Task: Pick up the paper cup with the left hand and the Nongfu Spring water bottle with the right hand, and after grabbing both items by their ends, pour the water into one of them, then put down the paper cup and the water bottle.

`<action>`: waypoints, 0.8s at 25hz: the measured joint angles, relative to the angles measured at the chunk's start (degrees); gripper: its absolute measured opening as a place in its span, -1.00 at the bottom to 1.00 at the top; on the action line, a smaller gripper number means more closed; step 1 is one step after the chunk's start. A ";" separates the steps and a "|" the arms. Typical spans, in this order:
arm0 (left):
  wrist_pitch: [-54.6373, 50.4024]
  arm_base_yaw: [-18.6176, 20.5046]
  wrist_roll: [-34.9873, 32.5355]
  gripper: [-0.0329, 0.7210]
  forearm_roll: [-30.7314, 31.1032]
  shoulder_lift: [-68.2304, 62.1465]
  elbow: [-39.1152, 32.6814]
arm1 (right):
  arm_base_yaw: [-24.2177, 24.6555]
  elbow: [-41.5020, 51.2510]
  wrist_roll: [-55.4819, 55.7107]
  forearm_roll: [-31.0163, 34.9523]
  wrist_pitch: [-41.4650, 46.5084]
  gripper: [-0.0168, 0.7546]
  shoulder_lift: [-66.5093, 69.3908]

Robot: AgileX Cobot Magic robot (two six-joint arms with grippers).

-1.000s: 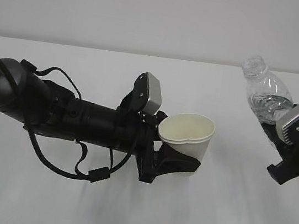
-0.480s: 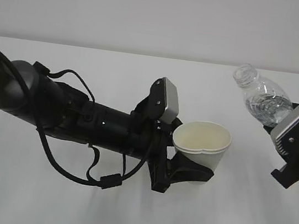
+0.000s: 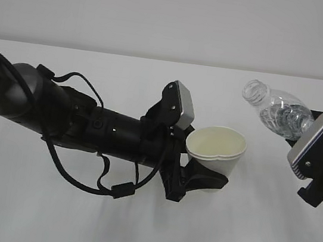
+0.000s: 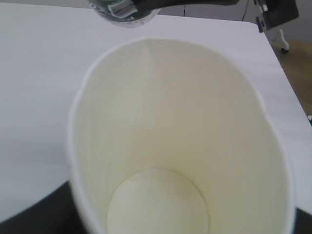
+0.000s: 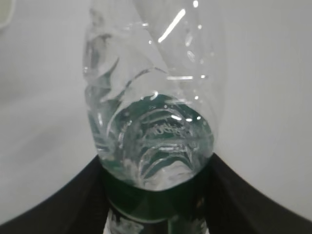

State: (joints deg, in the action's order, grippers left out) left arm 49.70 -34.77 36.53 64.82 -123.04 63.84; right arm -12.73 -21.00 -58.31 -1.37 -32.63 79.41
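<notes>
My left gripper is shut on the lower part of the white paper cup, which it holds upright above the table. The left wrist view looks down into the cup; its cream inside appears dry. The cup's rim is squeezed a little out of round. My right gripper is shut on the clear Nongfu Spring water bottle at its green label band. The uncapped bottle leans left, its mouth up and to the right of the cup. Water sits in the bottle's lower part.
The white table runs under both arms to a pale wall behind. My left arm with its looped cables lies across the left half. In the left wrist view the bottle's underside shows just beyond the cup's rim.
My left arm has carried the cup to the right, toward the bottle. My right gripper has tipped the bottle further left, bringing its mouth nearer the cup.
</notes>
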 joint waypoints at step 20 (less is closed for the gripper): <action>1.84 0.00 3.23 0.31 0.75 0.00 0.00 | 0.00 0.00 -9.94 3.71 -0.51 0.10 0.00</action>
State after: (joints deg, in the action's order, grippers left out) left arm 51.54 -34.77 39.76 65.57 -123.04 63.84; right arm -12.73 -21.00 -68.25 2.35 -33.14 79.41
